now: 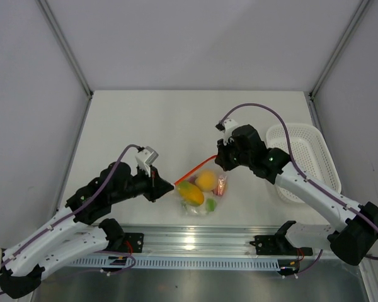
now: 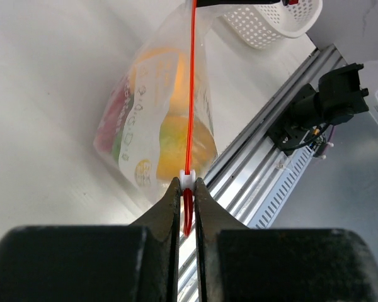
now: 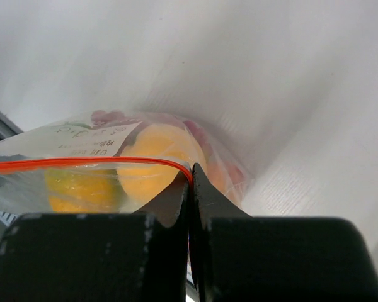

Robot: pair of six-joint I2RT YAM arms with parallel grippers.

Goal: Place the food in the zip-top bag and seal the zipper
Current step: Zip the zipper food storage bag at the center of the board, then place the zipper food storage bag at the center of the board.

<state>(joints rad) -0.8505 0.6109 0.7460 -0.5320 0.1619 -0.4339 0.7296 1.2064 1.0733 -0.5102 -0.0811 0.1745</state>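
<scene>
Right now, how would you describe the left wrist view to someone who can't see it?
The left end effector pinches the white-tipped end of the red zipper on a clear zip-top bag with orange and yellow toy food inside. A white basket sits beyond.

Looking like a robotics lab test cell, plain white walls [image 1: 195, 38] closing in on three sides, metal corner posts [image 1: 64, 45] running up, left arm [image 1: 57, 236] and right arm [image 1: 315, 192] sitting bolted to an aluminium rail [image 1: 195, 239] at the near edge of a white table [image 1: 151, 126], purple cables [image 1: 258, 106] looping along them

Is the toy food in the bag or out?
In. The food shows through the clear bag, under the red zipper.
</scene>
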